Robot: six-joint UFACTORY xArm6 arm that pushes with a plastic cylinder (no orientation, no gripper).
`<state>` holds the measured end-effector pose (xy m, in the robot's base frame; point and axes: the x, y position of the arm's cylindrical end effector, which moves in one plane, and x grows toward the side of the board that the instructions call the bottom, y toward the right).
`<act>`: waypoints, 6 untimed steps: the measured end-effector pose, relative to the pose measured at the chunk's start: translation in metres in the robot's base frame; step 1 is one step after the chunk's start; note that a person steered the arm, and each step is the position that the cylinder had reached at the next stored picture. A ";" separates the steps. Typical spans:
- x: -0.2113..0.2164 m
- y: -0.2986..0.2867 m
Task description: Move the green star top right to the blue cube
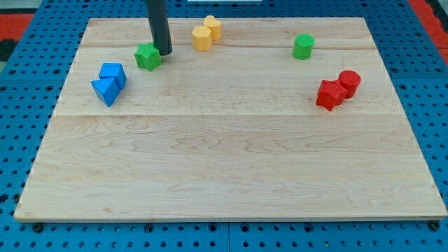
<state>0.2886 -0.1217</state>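
**Eight blocks on the board, tip beside the green star**

You have no jaws to read on this arm: it ends in a plain dark rod, so nothing is clenched or grasped. My tip sits on the wooden board near the view's top left, just at the right edge of the green star, touching it or nearly so.

You can count two blue blocks down-left of the star: the blue cube and, touching it below, a blue triangular block. Two yellow blocks stand together to the right of the rod. Green also counts two, with a green cylinder well apart at the top right. Two red blocks touch each other at the right edge.
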 end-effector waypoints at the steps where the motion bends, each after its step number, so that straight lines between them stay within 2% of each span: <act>1: 0.002 0.022; 2: 0.006 0.073; 3: 0.009 0.070; 5: 0.022 0.037; 6: 0.022 -0.004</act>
